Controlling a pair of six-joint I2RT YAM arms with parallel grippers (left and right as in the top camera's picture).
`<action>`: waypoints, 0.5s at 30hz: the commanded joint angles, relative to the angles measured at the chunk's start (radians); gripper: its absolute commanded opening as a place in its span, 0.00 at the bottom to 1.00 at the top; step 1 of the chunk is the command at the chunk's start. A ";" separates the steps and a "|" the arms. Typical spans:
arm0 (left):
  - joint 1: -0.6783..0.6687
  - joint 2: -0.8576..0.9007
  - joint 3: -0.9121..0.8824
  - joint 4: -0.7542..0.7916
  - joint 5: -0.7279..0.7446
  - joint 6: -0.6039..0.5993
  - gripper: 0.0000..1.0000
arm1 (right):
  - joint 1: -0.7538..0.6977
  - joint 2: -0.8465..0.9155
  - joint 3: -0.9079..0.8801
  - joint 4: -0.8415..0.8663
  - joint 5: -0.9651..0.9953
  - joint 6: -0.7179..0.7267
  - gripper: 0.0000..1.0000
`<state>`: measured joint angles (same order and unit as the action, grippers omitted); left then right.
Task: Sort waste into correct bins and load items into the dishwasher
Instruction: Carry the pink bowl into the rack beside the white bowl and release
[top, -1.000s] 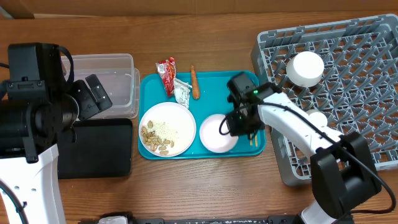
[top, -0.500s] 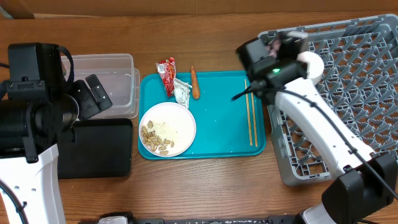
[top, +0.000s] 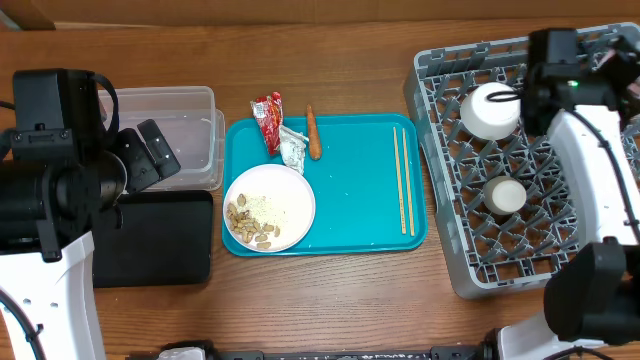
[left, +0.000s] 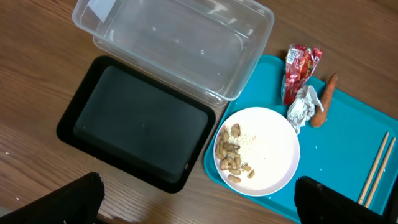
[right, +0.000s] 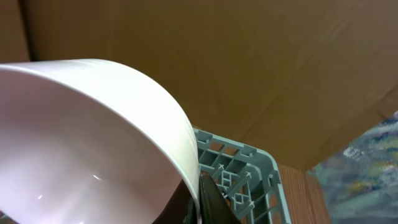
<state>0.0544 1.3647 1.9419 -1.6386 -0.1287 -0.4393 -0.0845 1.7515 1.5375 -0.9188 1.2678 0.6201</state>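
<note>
**Large square grey plastic dish rack (top: 465, 240), with a white round bowl (right: 93, 143) pinched by its rim above it: where this can go wrong**

The rack stands at the table's right edge. Two more white bowls sit upturned on its pegs, one near its far left corner (top: 490, 110) and one nearer its middle (top: 505, 195). The right gripper (right: 196, 199) is clamped on the rim of the held bowl, which hangs tilted above the rack's far edge. The overhead view hides it behind the wrist. That thin pinch is the main worry. A tilted bowl may swing or slip, strike the pegs, knock the upturned bowl nearby, or drop outside the far edge if let go too soon.

The teal rectangular tray (top: 350, 200) lies mid-table. At the table's left edge, the clear plastic rectangular tub (top: 180, 110) and the shallow black rectangular tray (top: 150, 240) lie side by side and look empty. Waste could easily land in the wrong one. The left gripper (top: 148, 155) hovers there with jaws wide apart, holding nothing.

The wide white round plate (top: 285, 195), at the teal tray's near left corner, carries loose nuts (top: 248, 222) and rice scraps (top: 270, 208). Racked unscraped, it would shed them through the lattice.

The thin wooden chopsticks (top: 403, 180) along the teal tray's right edge could fall through that lattice.

The red snack wrapper (top: 267, 118), crumpled silver-white wrapper (top: 291, 148) and small orange carrot (top: 313, 132) are bunched at the tray's far edge. One grab may lift two of them.
</note>
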 joint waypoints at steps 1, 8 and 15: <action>0.004 0.008 0.002 0.000 -0.012 -0.010 1.00 | -0.024 0.058 0.021 0.049 -0.030 -0.115 0.04; 0.004 0.008 0.002 0.000 -0.012 -0.010 1.00 | -0.027 0.166 0.021 0.215 -0.032 -0.345 0.04; 0.004 0.008 0.002 0.000 -0.012 -0.010 1.00 | -0.029 0.257 0.021 0.271 0.024 -0.439 0.04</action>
<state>0.0544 1.3663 1.9419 -1.6382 -0.1287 -0.4393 -0.1108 1.9762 1.5375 -0.6548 1.2465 0.2520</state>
